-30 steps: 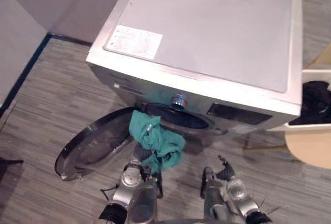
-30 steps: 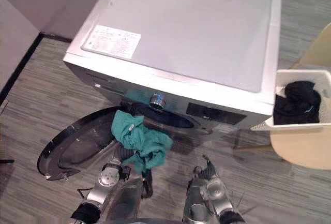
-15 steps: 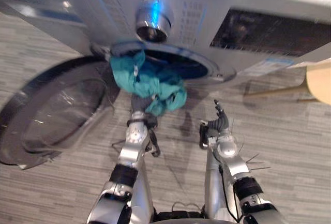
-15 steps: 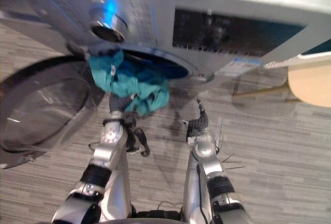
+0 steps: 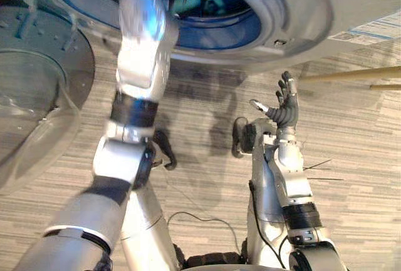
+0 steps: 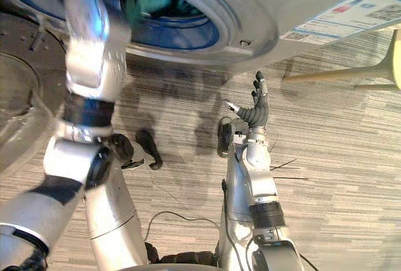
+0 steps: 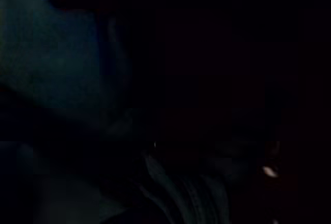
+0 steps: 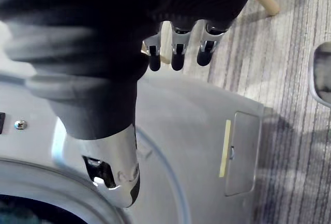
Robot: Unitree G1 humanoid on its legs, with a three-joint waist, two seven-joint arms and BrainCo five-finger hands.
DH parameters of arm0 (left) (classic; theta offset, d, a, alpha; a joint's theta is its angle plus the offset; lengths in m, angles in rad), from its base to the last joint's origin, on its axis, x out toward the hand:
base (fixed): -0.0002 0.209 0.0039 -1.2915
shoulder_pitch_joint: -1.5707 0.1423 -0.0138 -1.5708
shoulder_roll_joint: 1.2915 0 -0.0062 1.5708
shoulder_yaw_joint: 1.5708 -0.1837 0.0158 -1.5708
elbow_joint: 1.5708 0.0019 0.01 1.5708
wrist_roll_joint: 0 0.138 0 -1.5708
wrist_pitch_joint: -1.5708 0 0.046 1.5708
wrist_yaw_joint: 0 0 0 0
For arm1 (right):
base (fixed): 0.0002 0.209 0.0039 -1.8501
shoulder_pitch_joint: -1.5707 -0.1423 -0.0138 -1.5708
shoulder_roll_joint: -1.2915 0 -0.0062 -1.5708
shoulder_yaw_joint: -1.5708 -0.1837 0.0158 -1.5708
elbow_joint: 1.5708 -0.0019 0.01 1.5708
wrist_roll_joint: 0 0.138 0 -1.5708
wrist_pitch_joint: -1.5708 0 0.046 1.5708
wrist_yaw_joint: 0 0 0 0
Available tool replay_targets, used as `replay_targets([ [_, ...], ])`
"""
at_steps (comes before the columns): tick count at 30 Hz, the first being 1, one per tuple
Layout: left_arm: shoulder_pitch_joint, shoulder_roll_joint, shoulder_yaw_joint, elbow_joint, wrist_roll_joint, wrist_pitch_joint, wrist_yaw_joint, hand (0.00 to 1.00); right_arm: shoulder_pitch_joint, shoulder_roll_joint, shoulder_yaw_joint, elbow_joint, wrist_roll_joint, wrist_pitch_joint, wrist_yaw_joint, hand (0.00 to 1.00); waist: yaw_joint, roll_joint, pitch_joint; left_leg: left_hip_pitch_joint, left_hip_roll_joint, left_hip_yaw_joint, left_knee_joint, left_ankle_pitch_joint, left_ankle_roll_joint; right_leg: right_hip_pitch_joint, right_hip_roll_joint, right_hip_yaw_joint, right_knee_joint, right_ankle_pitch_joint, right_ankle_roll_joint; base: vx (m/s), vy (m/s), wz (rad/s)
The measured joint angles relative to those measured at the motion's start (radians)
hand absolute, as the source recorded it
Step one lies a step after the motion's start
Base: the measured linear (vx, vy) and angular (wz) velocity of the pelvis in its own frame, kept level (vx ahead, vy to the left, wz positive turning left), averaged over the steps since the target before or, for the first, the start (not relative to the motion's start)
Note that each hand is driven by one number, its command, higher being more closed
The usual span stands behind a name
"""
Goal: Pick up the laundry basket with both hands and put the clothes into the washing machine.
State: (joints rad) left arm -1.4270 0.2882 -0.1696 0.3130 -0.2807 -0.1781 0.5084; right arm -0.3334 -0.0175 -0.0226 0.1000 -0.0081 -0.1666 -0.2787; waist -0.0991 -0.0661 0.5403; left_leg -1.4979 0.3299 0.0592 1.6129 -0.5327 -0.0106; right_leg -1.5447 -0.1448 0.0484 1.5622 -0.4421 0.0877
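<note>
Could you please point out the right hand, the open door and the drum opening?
right hand [image 5: 283,113]: left eye view, palm.
open door [image 5: 34,102]: left eye view, glass pane.
drum opening [image 5: 294,13]: left eye view, outer rim.

You're looking down at a floor [image 5: 357,177] of grey, streaked planks. The washing machine [image 5: 307,8] stands on it along the far edge, and its open door [image 5: 37,89] hangs just above the planks on the left. Toward the right edge, pale wooden legs [image 5: 351,74] slant down onto the floor near the machine's right corner. You can't tell what they hold up.
</note>
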Motion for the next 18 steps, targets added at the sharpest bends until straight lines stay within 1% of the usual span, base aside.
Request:
replay_targets([
  [1, -0.041, 0.009, -0.025, 0.016, 0.047, 0.012, 0.019, 1.0, 0.0, 0.002, 0.001, -0.007, 0.001, -0.004, 0.001, 0.0, -0.005, 0.0, 0.0, -0.007, 0.0, -0.001, 0.006, -0.002, 0.0, -0.005, -0.001, -0.006, 0.005, -0.002, 0.0, 0.04, -0.006, 0.0],
  [2, -0.054, 0.014, -0.034, 0.021, 0.07, 0.017, 0.028, 1.0, 0.0, 0.003, 0.001, -0.009, 0.002, -0.005, 0.002, 0.0, -0.007, 0.0, 0.0, -0.008, 0.0, 0.0, 0.008, -0.003, -0.001, -0.007, -0.002, -0.005, 0.006, -0.002, -0.001, 0.05, -0.007, -0.01],
  [3, -0.076, 0.027, -0.047, 0.042, 0.12, 0.02, 0.044, 1.0, 0.0, 0.003, 0.001, -0.012, 0.006, -0.007, 0.011, 0.0, -0.01, 0.0, 0.0, -0.008, 0.0, 0.002, 0.008, -0.005, -0.003, -0.009, -0.004, -0.006, 0.007, -0.003, -0.001, 0.04, -0.01, -0.02],
  [4, -0.086, 0.037, -0.055, 0.055, 0.139, 0.024, 0.046, 1.0, 0.0, 0.003, 0.001, -0.012, 0.009, -0.009, 0.017, 0.0, -0.011, 0.0, 0.0, -0.009, 0.0, 0.002, 0.008, -0.006, -0.004, -0.009, -0.005, -0.006, 0.007, -0.003, -0.002, 0.03, -0.009, -0.01],
  [5, -0.099, 0.064, -0.069, 0.079, 0.18, 0.038, 0.045, 1.0, 0.0, 0.002, 0.001, -0.013, 0.017, -0.014, 0.024, 0.0, -0.012, 0.0, 0.0, -0.011, 0.0, 0.001, 0.008, -0.006, -0.004, -0.011, -0.005, -0.008, 0.007, -0.003, -0.002, 0.0, 0.0, 0.0],
  [8, -0.119, 0.11, -0.1, 0.136, 0.299, 0.071, 0.026, 1.0, 0.006, -0.002, -0.001, -0.021, 0.027, -0.021, 0.032, 0.0, -0.016, 0.0, 0.0, -0.019, 0.0, 0.0, 0.008, -0.006, -0.004, -0.014, -0.008, -0.012, 0.007, -0.003, -0.003, 0.01, -0.002, 0.01],
  [9, -0.127, 0.123, -0.116, 0.169, 0.376, 0.085, -0.009, 1.0, 0.01, -0.003, -0.005, -0.026, 0.027, -0.023, 0.041, 0.0, -0.014, 0.0, 0.0, -0.024, -0.001, 0.0, 0.008, -0.005, -0.004, -0.016, -0.01, -0.015, 0.007, -0.003, -0.003, 0.02, -0.004, 0.04],
  [10, -0.127, 0.128, -0.135, 0.207, 0.452, 0.1, -0.053, 0.0, 0.015, -0.005, -0.012, -0.028, 0.028, -0.023, 0.046, 0.0, -0.008, 0.0, 0.0, -0.025, -0.002, 0.0, 0.008, -0.005, -0.004, -0.016, -0.013, -0.016, 0.007, -0.004, -0.003, 0.02, -0.005, 0.04],
  [11, -0.127, 0.129, -0.145, 0.231, 0.488, 0.108, -0.076, 0.0, 0.017, -0.007, -0.015, -0.028, 0.028, -0.023, 0.048, 0.0, -0.004, 0.0, 0.0, -0.025, -0.003, 0.0, 0.008, -0.005, -0.004, -0.016, -0.014, -0.016, 0.007, -0.004, -0.003, 0.02, -0.005, 0.03],
  [12, -0.126, 0.125, -0.157, 0.286, 0.546, 0.121, -0.122, 0.0, 0.019, -0.01, -0.018, -0.028, 0.028, -0.024, 0.058, 0.0, 0.0, 0.0, 0.0, -0.026, -0.005, 0.0, 0.008, -0.005, -0.004, -0.016, -0.015, -0.016, 0.006, -0.004, -0.002, 0.0, 0.0, 0.0],
  [13, -0.126, 0.124, -0.157, 0.318, 0.575, 0.13, -0.148, 0.0, 0.019, -0.01, -0.018, -0.028, 0.028, -0.024, 0.065, 0.0, 0.0, 0.0, 0.0, -0.027, -0.006, -0.001, 0.008, -0.005, -0.004, -0.016, -0.015, -0.017, 0.006, -0.005, -0.001, 0.02, -0.002, 0.03],
  [14, -0.125, 0.118, -0.148, 0.384, 0.638, 0.156, -0.214, 0.0, 0.019, -0.011, -0.018, -0.028, 0.029, -0.024, 0.081, 0.0, 0.0, 0.0, 0.0, -0.028, -0.008, -0.001, 0.008, -0.005, -0.004, -0.016, -0.016, -0.016, 0.005, -0.005, 0.0, 0.0, 0.0, 0.0],
  [15, -0.122, 0.113, -0.138, 0.435, 0.673, 0.176, -0.257, 0.0, 0.019, -0.012, -0.017, -0.028, 0.031, -0.024, 0.091, 0.0, 0.0, 0.0, 0.0, -0.029, -0.009, -0.001, 0.008, -0.005, -0.004, -0.016, -0.016, -0.016, 0.004, -0.005, 0.0, 0.0, 0.0, 0.0],
  [18, -0.081, 0.094, -0.08, 0.511, 0.741, 0.235, -0.395, 0.0, 0.02, -0.015, -0.015, -0.028, 0.043, -0.021, 0.138, 0.0, 0.001, 0.001, 0.0, -0.032, -0.01, -0.003, 0.007, -0.006, -0.004, -0.016, -0.015, -0.018, 0.002, -0.006, 0.002, 0.0, 0.0, 0.0],
])
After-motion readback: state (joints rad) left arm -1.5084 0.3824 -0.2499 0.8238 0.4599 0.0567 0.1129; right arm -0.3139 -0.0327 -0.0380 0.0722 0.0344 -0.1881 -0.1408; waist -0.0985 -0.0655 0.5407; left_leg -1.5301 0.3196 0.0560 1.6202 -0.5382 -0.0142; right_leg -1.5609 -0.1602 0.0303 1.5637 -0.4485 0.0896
